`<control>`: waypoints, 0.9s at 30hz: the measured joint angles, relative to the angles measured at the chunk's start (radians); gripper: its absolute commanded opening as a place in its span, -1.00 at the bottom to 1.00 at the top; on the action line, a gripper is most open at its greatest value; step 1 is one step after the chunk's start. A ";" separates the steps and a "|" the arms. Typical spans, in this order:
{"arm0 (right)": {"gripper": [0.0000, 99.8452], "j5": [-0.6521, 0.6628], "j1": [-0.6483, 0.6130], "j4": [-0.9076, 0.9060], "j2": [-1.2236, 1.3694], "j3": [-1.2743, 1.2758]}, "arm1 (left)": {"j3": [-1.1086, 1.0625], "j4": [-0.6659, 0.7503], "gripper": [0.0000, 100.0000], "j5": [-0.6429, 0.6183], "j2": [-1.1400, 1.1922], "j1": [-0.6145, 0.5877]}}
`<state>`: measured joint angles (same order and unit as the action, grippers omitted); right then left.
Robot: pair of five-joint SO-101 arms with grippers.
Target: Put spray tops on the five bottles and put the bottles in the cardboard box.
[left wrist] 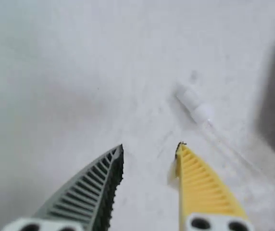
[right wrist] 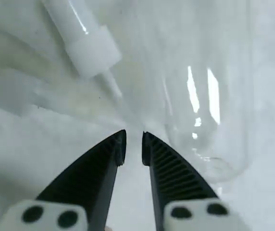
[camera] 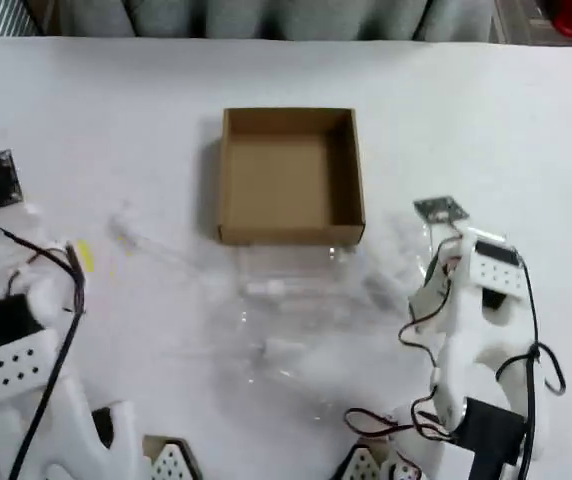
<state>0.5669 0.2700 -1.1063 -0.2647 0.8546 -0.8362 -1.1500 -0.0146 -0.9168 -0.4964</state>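
Clear bottles (camera: 296,300) are found lying in a loose cluster on the white surface (camera: 116,130), just in front of the cardboard box (camera: 288,232); their number cannot be told, as their outlines are lost against the surface. Nothing is seen inside the box. In the right wrist view one clear bottle (right wrist: 209,96) lies on its side, with a white spray top (right wrist: 87,48) and its dip tube beside it, not fitted to it. A second loose spray top (left wrist: 193,102) is seen in the left wrist view, set apart from the cluster towards the left arm.

The right gripper (right wrist: 133,134) is held low over the surface between that top and the bottle — fingers nearly together, a narrow gap, nothing between them. The left gripper (left wrist: 149,149) hangs short of the second top with its fingers well apart, nothing held.

The task is judged to be at its first step: no capped bottle is made out, none boxed. The next move is judged to call for one gripper to close on a spray top and the other to steady a bottle so that the tube can be fed into the neck.

Open surface is available left and right of the box. The box's front wall stands close behind the cluster — a bottle must be lifted over it.
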 measured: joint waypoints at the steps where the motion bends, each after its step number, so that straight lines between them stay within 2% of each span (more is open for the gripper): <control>1: -0.92 0.000 -0.005 0.044 0.000 0.037 | 0.020 -0.020 -0.63 0.005 0.000 -0.002; 10: -0.92 0.000 -0.012 0.149 -0.029 0.095 | 0.129 -0.072 -0.63 0.009 0.064 -0.006; 18: -0.91 0.000 -0.014 0.158 -0.029 0.097 | 0.402 -0.253 -0.63 0.018 0.428 -0.006; 21: -0.91 0.000 -0.014 0.158 -0.029 0.097 | 0.431 -0.290 -0.51 0.018 0.528 -0.006; 24: -0.92 0.000 -0.014 0.170 -0.029 0.098 | 0.433 -0.327 -0.40 0.018 0.535 0.034; 27: -0.92 0.000 -0.014 0.173 -0.029 0.098 | 0.417 -0.351 -0.40 0.018 0.535 0.118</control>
<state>0.5669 0.2562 -0.9329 -0.2938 0.9528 -0.4189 -1.5014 0.0038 -0.3813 -0.3782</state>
